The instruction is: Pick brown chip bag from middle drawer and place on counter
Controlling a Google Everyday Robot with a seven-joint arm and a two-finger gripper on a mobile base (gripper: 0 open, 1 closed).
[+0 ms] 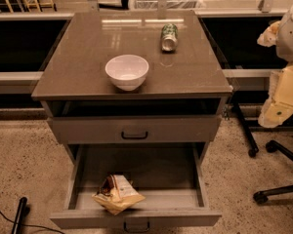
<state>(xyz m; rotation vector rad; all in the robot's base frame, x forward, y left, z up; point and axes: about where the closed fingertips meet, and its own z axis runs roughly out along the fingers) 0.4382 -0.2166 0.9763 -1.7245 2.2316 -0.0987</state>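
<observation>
The brown chip bag [118,194] lies crumpled in the open middle drawer [154,172], at its front left, leaning on the front wall. The drawer is pulled far out, and its dark bar handle [136,225] is at the bottom edge of the view. The counter [83,48] is the glossy grey-brown top slab above. My gripper [274,115] hangs on the cream-white arm at the right edge, beside the cabinet's right side at about counter height. It is far from the bag and holds nothing.
A white bowl [127,71] stands at the counter's front middle. A green-and-white can [169,36] lies at the back right. The upper drawer [135,129] is slightly out. Office chair legs with castors [263,195] stand on the floor to the right. A dark cable and pole [18,213] are at the lower left.
</observation>
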